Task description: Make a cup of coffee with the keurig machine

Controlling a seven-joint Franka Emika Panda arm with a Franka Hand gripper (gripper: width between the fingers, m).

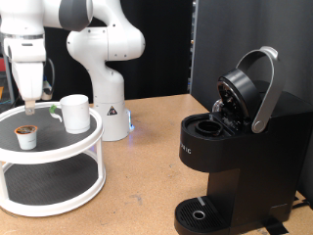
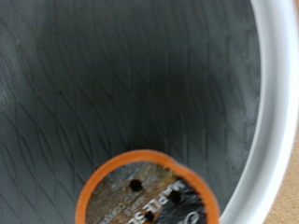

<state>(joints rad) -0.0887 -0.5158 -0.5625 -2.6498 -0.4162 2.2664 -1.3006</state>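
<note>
Early days here: the gripper (image 1: 31,101) hangs over the two-tier stand (image 1: 59,147) just above the pod (image 1: 27,134), jaws' spread impossible to tell, while the cup (image 1: 75,113) waits beside it (empty-handed so far) and the keurig machine (image 1: 235,147) gapes open on the desk (image 1: 147,166).

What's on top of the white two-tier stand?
On the stand's upper tier: the cup and a small pod. The gripper hovers above the pod. The lower tier shows nothing; its back is hidden.
</note>
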